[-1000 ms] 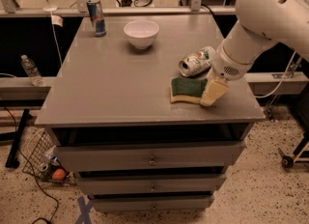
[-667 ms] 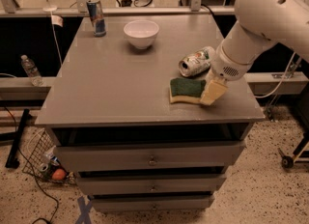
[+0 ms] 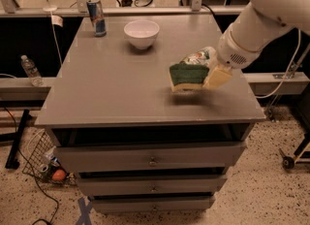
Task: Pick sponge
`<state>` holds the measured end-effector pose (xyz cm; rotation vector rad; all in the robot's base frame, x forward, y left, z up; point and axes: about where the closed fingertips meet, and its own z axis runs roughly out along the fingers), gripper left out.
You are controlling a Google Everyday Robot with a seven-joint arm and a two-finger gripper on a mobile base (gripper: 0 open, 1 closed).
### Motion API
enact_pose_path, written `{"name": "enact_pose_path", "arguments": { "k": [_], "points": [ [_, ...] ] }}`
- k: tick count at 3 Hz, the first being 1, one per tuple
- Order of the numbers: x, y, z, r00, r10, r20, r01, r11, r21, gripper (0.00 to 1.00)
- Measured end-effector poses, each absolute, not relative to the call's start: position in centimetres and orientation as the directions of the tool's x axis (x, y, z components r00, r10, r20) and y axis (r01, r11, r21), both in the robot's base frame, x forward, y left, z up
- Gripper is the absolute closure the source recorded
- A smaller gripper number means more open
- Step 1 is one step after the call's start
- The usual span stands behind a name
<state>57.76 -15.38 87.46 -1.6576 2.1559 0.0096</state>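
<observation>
The sponge (image 3: 188,75), dark green on top over yellow foam, hangs tilted a little above the grey table top (image 3: 116,88) near its right front part, with its shadow on the surface beneath it. My gripper (image 3: 207,76) is shut on the sponge's right end. One pale yellow finger pad (image 3: 218,77) shows against that end. The white arm reaches in from the upper right.
A crumpled silvery-green drink can (image 3: 199,55) lies just behind the sponge. A white bowl (image 3: 141,33) and a blue can (image 3: 97,17) stand at the back of the table. A water bottle (image 3: 30,69) rests on the left ledge. Drawers (image 3: 152,160) sit below the front edge.
The sponge lay flat on the table with my gripper at its right end. Now it is raised off the surface in the gripper and tilted.
</observation>
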Motion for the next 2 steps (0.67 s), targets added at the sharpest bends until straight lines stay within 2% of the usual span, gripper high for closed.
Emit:
{"name": "enact_pose_path", "arguments": {
  "k": [2],
  "points": [
    [58.0,-15.6,92.9,-0.134,-0.918,-0.373,-0.907,0.265,-0.327,1.0]
  ]
}}
